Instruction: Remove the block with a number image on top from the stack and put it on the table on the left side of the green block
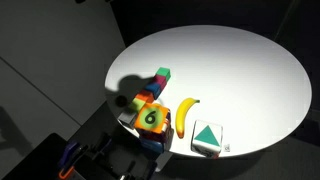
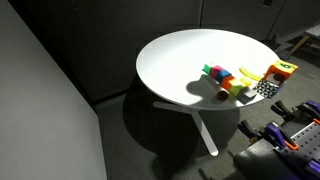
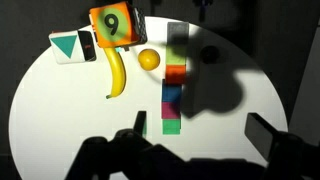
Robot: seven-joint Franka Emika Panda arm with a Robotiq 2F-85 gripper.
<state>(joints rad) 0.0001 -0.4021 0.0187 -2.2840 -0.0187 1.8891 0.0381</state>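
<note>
The hand (image 3: 197, 128) hangs wide open, holding nothing. The block with a number image (image 1: 152, 117) tops the stack (image 2: 266, 88) by the counter's (image 1: 250, 70) rim — the green block (image 1: 162, 75) nearby, bare surface beyond.

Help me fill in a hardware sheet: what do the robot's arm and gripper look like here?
In the wrist view the gripper is black: two blocky fingers on a bulky dark body, mostly in silhouette. In an exterior view the arm is hardly in sight. Cables and markings are too small to tell.
</note>
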